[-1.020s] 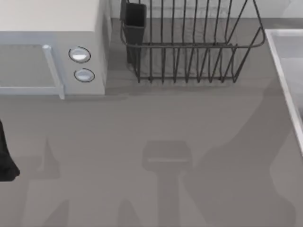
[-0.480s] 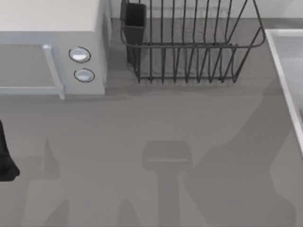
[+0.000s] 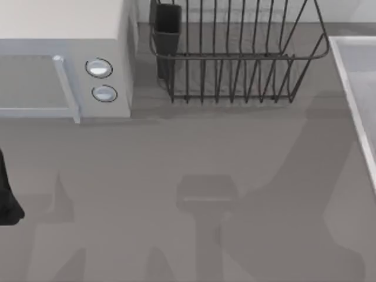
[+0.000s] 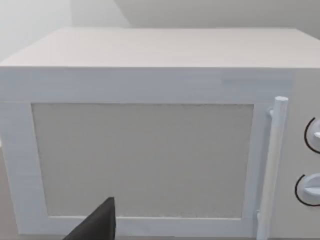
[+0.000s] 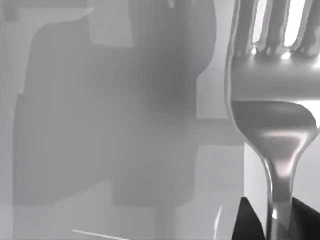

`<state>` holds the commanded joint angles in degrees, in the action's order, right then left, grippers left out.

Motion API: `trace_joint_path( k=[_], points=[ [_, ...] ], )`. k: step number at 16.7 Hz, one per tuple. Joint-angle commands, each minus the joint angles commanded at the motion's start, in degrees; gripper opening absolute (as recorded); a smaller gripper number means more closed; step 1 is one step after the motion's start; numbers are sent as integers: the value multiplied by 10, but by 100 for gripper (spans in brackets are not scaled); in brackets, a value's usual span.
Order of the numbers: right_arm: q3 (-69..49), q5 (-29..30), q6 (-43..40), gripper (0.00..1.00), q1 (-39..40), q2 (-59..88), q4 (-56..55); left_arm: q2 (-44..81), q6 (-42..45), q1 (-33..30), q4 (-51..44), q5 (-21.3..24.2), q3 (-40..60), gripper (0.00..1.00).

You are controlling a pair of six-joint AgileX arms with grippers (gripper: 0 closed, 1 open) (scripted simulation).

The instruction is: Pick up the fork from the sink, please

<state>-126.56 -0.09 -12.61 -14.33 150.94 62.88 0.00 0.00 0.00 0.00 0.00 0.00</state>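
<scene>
The fork (image 5: 272, 125) is shiny silver and very close in the right wrist view, tines pointing away. Its thin neck runs down between two dark fingers (image 5: 250, 222). My right gripper (image 5: 275, 222) is shut on the fork's handle, above a pale grey surface crossed by shadows. In the top view the sink (image 3: 351, 88) shows its light raised rim at the table's right edge. My left arm (image 3: 7, 197) sits parked at the far left edge, and one of its dark fingers (image 4: 97, 225) faces the microwave.
A white microwave (image 3: 64, 59) with two round knobs stands at the back left. A dark wire dish rack (image 3: 235, 53) with a dark cup holder (image 3: 167, 29) stands at the back middle. Arm shadows lie across the grey table (image 3: 176, 147).
The arm shadow on the right side of the table has shifted a little and changed outline. The left arm, microwave and rack have stayed put.
</scene>
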Motion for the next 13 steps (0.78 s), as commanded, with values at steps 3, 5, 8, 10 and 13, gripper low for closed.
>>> trace_joint_path(
  k=[3, 5, 8, 10, 13],
  points=[
    [-76, 0, 0, 0, 0, -18, 110, 0, 0, 0, 0, 0, 0, 100],
    [-120, 0, 0, 0, 0, -32, 163, 0, 0, 0, 0, 0, 0, 100],
    [-151, -1, -1, 0, 0, -42, 196, 0, 0, 0, 0, 0, 0, 100],
    [-152, -1, -1, 0, 0, -42, 196, 0, 0, 0, 0, 0, 0, 100],
    [-150, -1, 1, 0, 2, -43, 195, 0, 0, 0, 0, 0, 0, 100]
  ],
)
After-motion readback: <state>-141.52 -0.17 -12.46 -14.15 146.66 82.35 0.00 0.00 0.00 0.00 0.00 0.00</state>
